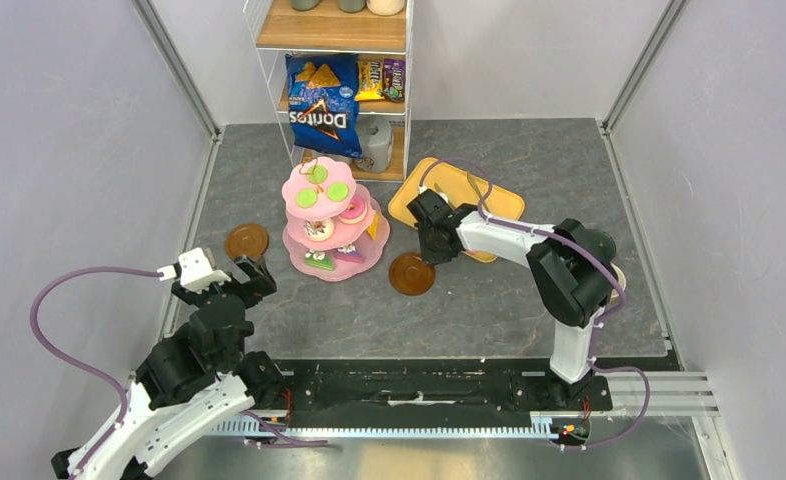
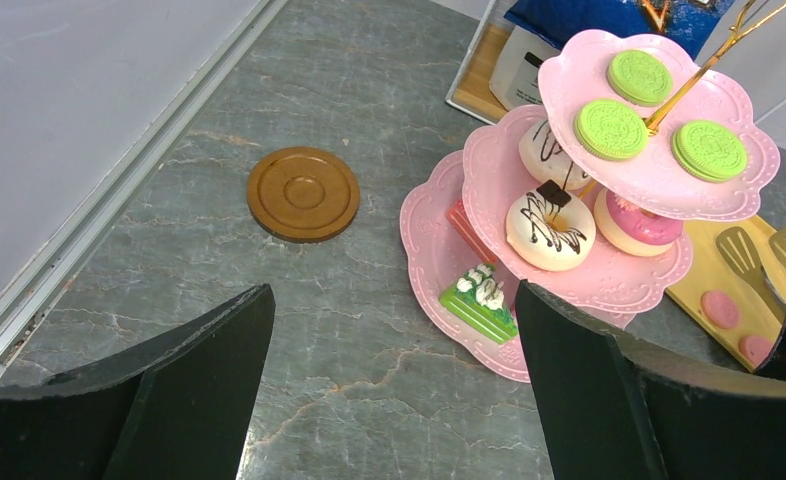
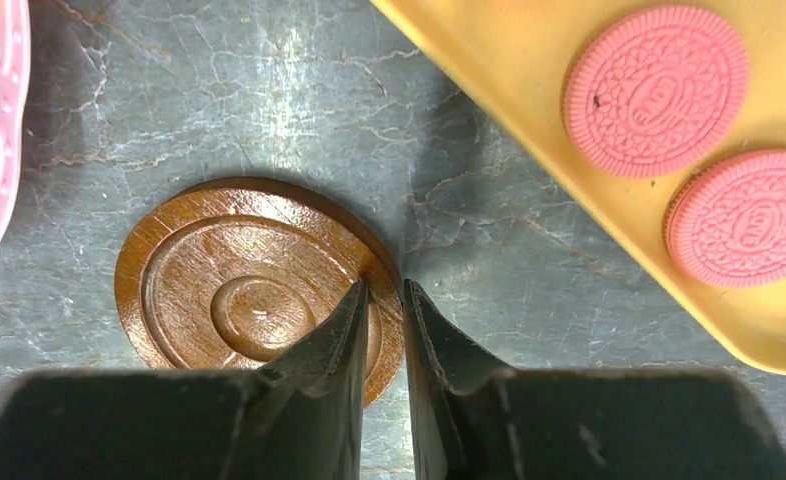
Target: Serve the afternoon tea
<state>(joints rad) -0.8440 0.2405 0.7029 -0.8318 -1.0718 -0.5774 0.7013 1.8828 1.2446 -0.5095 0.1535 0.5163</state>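
Note:
The pink three-tier stand (image 1: 294, 240) carries green macarons (image 2: 609, 128), donuts (image 2: 549, 225) and a green cake slice (image 2: 481, 300). One brown saucer (image 1: 247, 241) lies to its left, seen ahead of my left gripper (image 2: 394, 340), which hovers open and empty above the table. A second brown saucer (image 3: 229, 290) lies right of the stand. My right gripper (image 3: 384, 290) points down with its jaws pinched on this saucer's right rim, one finger inside the rim and one outside. Two pink macarons (image 3: 654, 90) lie on the yellow tray (image 3: 489, 60).
A shelf unit at the back holds a blue Doritos bag (image 1: 321, 105). Metal tongs (image 2: 744, 250) rest on the yellow tray (image 1: 504, 205), which lies right of the stand. Grey walls close in both sides.

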